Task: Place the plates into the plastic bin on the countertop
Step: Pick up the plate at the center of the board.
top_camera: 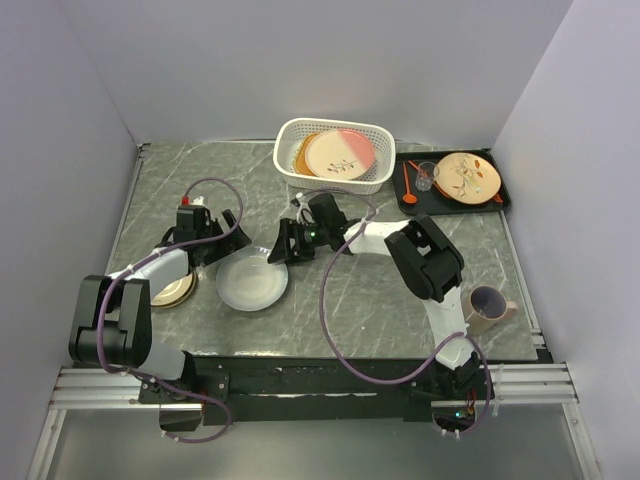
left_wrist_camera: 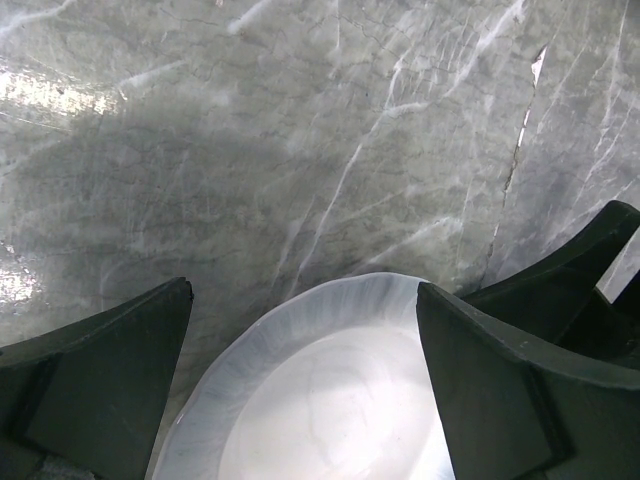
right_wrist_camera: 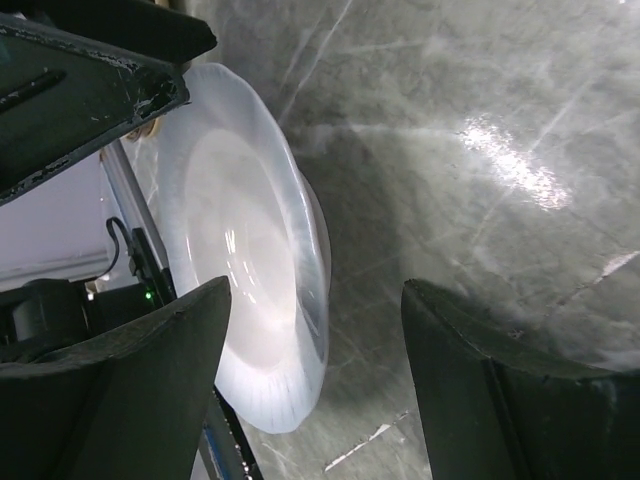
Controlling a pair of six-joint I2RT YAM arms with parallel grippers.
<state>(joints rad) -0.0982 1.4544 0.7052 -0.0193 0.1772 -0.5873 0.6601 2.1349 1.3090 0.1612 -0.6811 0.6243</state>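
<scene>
White plate [top_camera: 252, 281] on marble countertop [top_camera: 380, 300]; tan plates [top_camera: 178, 291] half hidden under left arm [top_camera: 150, 272]; plastic bin [top_camera: 292, 172] at back, plain walls [top_camera: 300, 60]. Left wrist: left gripper [left_wrist_camera: 303, 290] spread wide, plate cut off. Right wrist: right gripper [right_wrist_camera: 315, 285] parted astride rim, probably not touching.

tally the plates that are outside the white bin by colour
white plate: 1
tan plate with brown rim: 2
cream plate with red-orange leaf marks: 1
total: 4
</scene>
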